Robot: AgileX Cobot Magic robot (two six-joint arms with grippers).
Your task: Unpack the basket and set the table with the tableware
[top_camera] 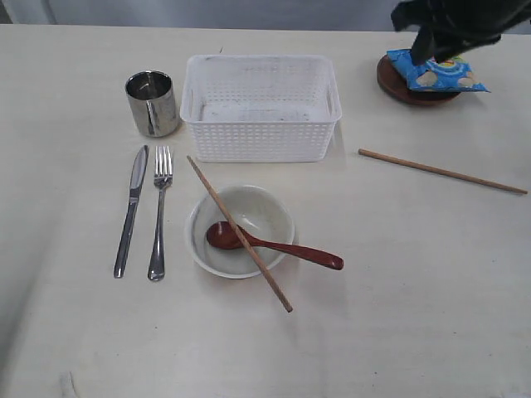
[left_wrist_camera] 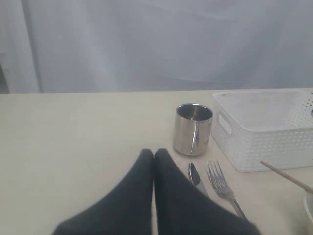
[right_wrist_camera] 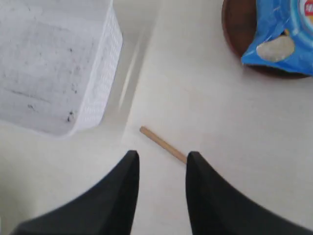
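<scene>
right gripper point(right_wrist_camera: 161, 161) is hanging with jaws apart, holding nothing. The loose chopstick point(right_wrist_camera: 163, 144) is lying flat on the surface point(right_wrist_camera: 210, 127) just ahead of its fingertips, with the rest of it hiding behind one finger. left gripper point(left_wrist_camera: 154, 157) is sitting pinched closed and empty, with cup point(left_wrist_camera: 193, 128), knife point(left_wrist_camera: 195, 175) and fork point(left_wrist_camera: 220, 182) just beyond it. Judging the stick as light, stiff, thin wood, likely rolling if nudged, so I'm expecting a pinch across its width near mid-length, tips right down at the surface. basket point(top_camera: 261, 137) is sitting empty off to one side of the right gripper. Counting: two chopsticks, the second chopstick point(top_camera: 239, 234) lying across the bowl point(top_camera: 270, 211); one spoon point(top_camera: 278, 247) in that bowl; one knife, fork, cup, bowl; one plate point(right_wrist_camera: 234, 29) carrying one chip bag point(right_wrist_camera: 279, 19), ahead of the right gripper.
</scene>
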